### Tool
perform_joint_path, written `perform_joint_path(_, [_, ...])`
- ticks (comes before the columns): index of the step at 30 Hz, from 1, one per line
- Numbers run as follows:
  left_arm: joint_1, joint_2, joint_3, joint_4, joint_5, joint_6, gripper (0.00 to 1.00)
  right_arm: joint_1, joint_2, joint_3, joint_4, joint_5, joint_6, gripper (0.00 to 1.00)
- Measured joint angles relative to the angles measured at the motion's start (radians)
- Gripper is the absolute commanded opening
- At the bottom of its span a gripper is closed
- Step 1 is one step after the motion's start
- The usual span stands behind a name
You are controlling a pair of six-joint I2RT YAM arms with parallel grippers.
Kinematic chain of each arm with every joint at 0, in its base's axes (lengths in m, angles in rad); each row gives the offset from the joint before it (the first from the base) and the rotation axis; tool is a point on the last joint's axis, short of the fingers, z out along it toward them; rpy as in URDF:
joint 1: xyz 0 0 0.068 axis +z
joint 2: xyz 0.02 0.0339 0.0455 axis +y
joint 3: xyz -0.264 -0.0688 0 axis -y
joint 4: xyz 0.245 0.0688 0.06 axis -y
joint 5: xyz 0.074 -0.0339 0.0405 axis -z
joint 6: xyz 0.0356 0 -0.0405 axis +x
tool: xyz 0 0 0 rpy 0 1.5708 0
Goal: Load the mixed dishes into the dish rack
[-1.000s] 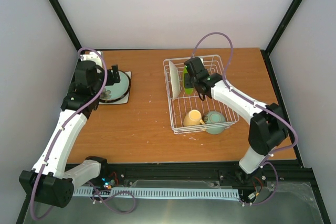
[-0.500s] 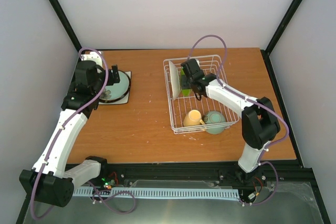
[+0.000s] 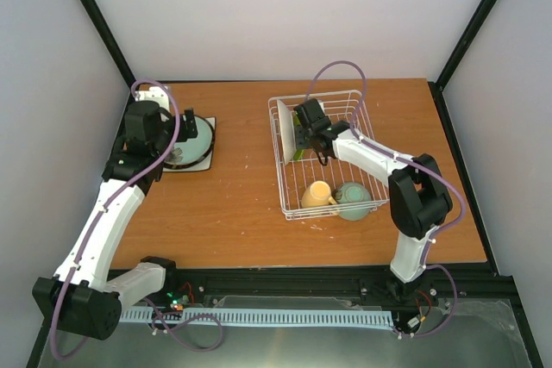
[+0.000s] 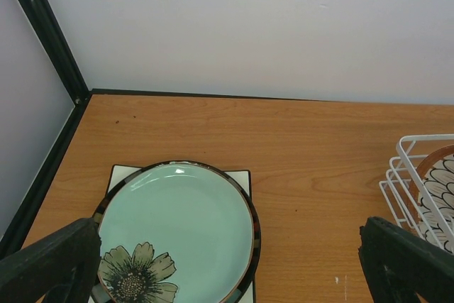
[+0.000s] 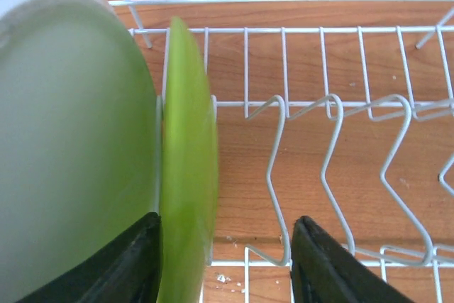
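My right gripper (image 3: 302,137) (image 5: 223,260) is open inside the white wire dish rack (image 3: 328,96) (image 5: 333,104). The lime-green plate (image 3: 298,152) (image 5: 188,175) stands on edge between its jaws, against the left finger, beside a pale plate (image 3: 283,131) (image 5: 71,147). A yellow mug (image 3: 317,193) and a mint-green bowl (image 3: 352,199) lie at the rack's near end. My left gripper (image 3: 188,122) (image 4: 230,253) is open above a stack. The stack is a pale green flower plate (image 4: 177,225) with a dark rim (image 4: 254,246) on a white square plate (image 4: 240,177).
The rack's left edge (image 4: 401,175) shows at the right of the left wrist view, with a brown-rimmed patterned plate (image 4: 440,196) in it. Upright wire prongs (image 5: 397,140) stand right of the lime plate. Black frame posts and white walls border the wooden table (image 3: 233,204).
My right gripper has moved left and a little nearer inside the rack, bringing the lime-green plate down beside the pale plate. The left arm has not moved.
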Motion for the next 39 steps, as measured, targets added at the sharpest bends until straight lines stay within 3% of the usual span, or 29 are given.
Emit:
perform_joint_path(7, [0.000,0.003,-0.012,0.006,-0.007,0.001,1.00,0.000,-0.023,-0.011,0.026,0.005,0.003,0.56])
perform_joint_path(12, [0.020,0.006,-0.042,0.010,-0.008,0.001,1.00,0.000,-0.148,-0.071,0.042,0.024,0.003,0.58])
perform_joint_path(17, [0.217,-0.003,-0.092,0.050,0.145,-0.016,0.99,0.000,-0.326,-0.103,0.048,0.073,0.002,0.65])
perform_joint_path(18, [0.253,-0.003,-0.100,0.054,0.180,-0.021,0.96,0.000,-0.369,-0.114,0.048,0.087,-0.002,0.65])
perform_joint_path(19, [0.304,0.001,-0.109,0.060,0.227,-0.026,0.86,0.000,-0.412,-0.126,0.048,0.098,-0.004,0.65])
perform_joint_path(21, [0.395,0.017,-0.123,0.069,0.328,-0.040,0.43,0.000,-0.504,-0.145,0.045,0.127,-0.010,0.65])
perform_joint_path(22, [0.444,0.033,-0.129,0.079,0.389,-0.048,0.34,-0.001,-0.535,-0.147,0.042,0.136,-0.014,0.65])
perform_joint_path(29, [0.681,0.275,-0.127,0.105,0.746,-0.058,0.36,-0.002,-0.686,-0.176,0.021,0.150,-0.029,0.65])
perform_joint_path(34, [0.713,0.474,-0.074,0.079,0.884,-0.058,0.34,-0.002,-0.732,-0.245,0.010,0.117,-0.027,0.65])
perform_joint_path(39, [0.714,0.557,-0.010,0.043,0.948,-0.047,0.35,-0.003,-0.748,-0.275,0.005,0.097,-0.027,0.65])
